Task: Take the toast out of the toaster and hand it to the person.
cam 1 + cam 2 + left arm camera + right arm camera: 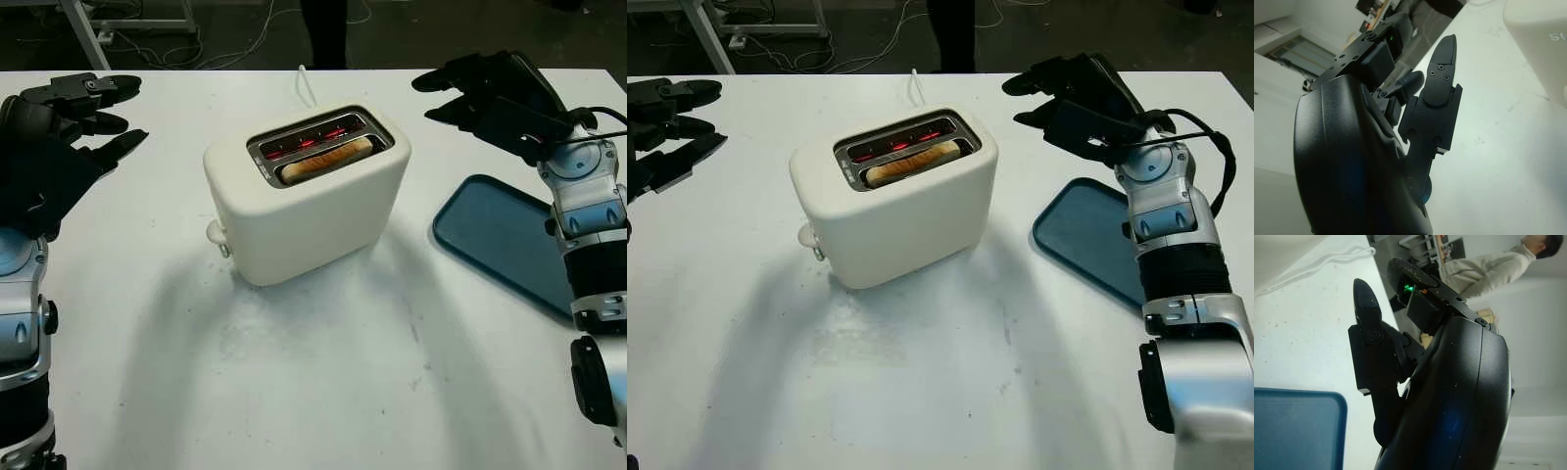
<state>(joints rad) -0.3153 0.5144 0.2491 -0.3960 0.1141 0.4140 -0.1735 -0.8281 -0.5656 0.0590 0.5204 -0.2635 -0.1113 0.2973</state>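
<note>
A cream toaster (304,201) stands in the middle of the white table, its slots glowing red. One slice of toast (328,159) sits in the nearer slot, its browned top edge just showing. My left hand (83,122) hovers open to the left of the toaster, well apart from it. My right hand (470,93) hovers open to the toaster's right, above the table's far side, holding nothing. A person (1484,267) in a light top stands beyond the table in the right wrist view.
A blue tray (500,240) lies on the table at the right, partly under my right forearm. The toaster's white cord (306,86) runs off the table's far edge. Dark legs (325,29) stand behind the table.
</note>
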